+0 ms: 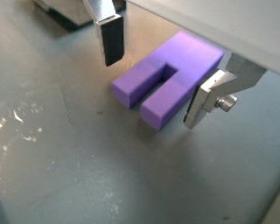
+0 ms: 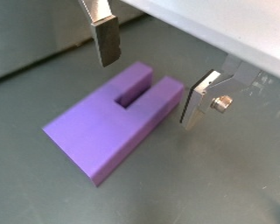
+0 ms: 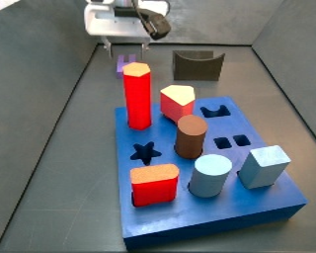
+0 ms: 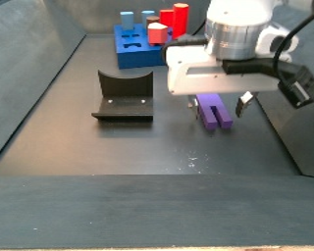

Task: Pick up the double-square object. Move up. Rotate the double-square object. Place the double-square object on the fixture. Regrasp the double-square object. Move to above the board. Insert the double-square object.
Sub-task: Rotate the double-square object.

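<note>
Both wrist views show you the gripper (image 2: 149,79) spread wide, straddling the double-square object (image 2: 113,122), which lies flat on the floor untouched. In a side view the red prism (image 3: 137,96) hides most of that block (image 3: 125,67); the fixture (image 4: 123,96) stands apart.

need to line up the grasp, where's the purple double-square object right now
The double-square object lies flat on the grey floor between the open gripper's fingers, not yet clamped. In a side view it sits beside the fixture, away from the board.
</note>
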Robot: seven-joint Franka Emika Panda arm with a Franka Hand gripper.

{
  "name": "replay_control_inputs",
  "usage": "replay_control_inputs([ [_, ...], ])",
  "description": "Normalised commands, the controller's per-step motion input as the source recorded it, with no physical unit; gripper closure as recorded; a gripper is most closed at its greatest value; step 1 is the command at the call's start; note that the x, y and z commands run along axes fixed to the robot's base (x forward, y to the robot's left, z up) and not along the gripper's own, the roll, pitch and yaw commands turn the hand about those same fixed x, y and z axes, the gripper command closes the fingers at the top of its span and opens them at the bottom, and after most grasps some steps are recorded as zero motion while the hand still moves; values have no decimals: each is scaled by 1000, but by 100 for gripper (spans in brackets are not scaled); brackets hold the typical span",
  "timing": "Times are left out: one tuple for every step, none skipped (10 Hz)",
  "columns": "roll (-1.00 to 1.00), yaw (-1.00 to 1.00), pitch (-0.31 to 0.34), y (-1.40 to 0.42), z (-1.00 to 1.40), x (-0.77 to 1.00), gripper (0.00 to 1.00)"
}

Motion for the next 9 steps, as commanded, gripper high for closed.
replay_control_inputs([
  [9,-6,48,5,1000,-13,0],
  [17,-10,65,8,1000,-15,0],
  [27,-14,73,11,1000,-18,0],
  [39,-17,77,13,1000,-23,0],
  [56,-20,76,15,1000,-31,0],
  [66,-19,79,15,923,-33,0],
  [75,-18,81,14,787,-33,0],
  [0,1000,0,0,0,0,0],
  [1,1000,1,-10,-134,1,0],
])
